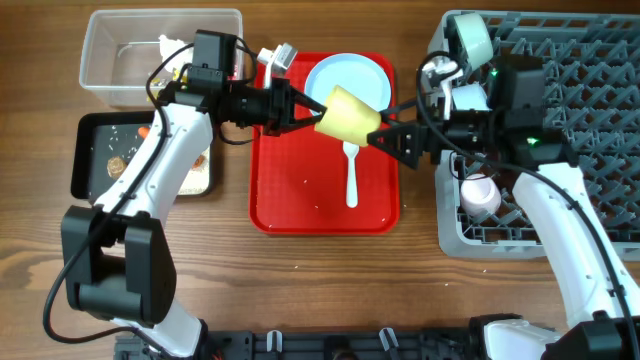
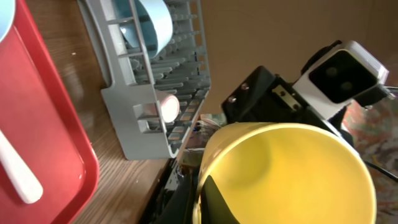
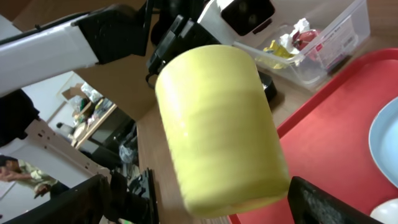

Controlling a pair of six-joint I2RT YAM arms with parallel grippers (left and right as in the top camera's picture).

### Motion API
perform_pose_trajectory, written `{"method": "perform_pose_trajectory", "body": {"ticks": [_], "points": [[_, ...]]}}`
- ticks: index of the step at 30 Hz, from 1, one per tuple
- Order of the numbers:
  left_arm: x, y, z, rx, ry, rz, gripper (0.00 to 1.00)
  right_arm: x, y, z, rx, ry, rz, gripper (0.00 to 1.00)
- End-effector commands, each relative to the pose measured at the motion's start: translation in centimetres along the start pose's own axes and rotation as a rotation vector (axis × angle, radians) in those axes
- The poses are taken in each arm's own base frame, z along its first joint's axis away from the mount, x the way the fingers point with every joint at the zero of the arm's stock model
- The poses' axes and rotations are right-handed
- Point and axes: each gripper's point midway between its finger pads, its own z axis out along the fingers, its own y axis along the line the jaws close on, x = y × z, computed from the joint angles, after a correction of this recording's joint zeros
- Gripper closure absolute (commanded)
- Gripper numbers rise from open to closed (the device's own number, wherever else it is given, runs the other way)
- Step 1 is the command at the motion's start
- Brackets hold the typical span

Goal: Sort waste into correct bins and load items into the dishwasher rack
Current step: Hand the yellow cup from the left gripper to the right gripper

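Yellow cup [image 1: 348,115] held tilted in the air above the far half of the red tray [image 1: 280,190]. Left gripper [image 1: 316,108] pinches its rim; right gripper [image 1: 380,133] is spread wide around its base.

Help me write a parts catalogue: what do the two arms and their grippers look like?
Both the left arm and right arm have white link shells joined by boxy black joints, with black cables looping alongside. The left gripper and right gripper are black with tapered fingers, each carrying a small white-cased camera.
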Motion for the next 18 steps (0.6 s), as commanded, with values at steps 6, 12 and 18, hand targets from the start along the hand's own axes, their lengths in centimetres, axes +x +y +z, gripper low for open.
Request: {"method": "perform_pose_trajectory", "body": {"ticks": [6,12,18], "points": [[0.4,-1.4,-0.1,0.050,0.017,0.049,0.96,1.2,-1.8,2.8,-0.015,0.044,0.098,0.05],[0.4,-1.4,0.0,0.050,0.017,0.061,0.96,1.2,-2.3,3.7,-0.029,0.049,0.108,0.09],[0.3,-1.4,0.0,0.050,0.015,0.072,0.96,1.0,-2.3,3.7,-0.030,0.043,0.110,0.24]]}}
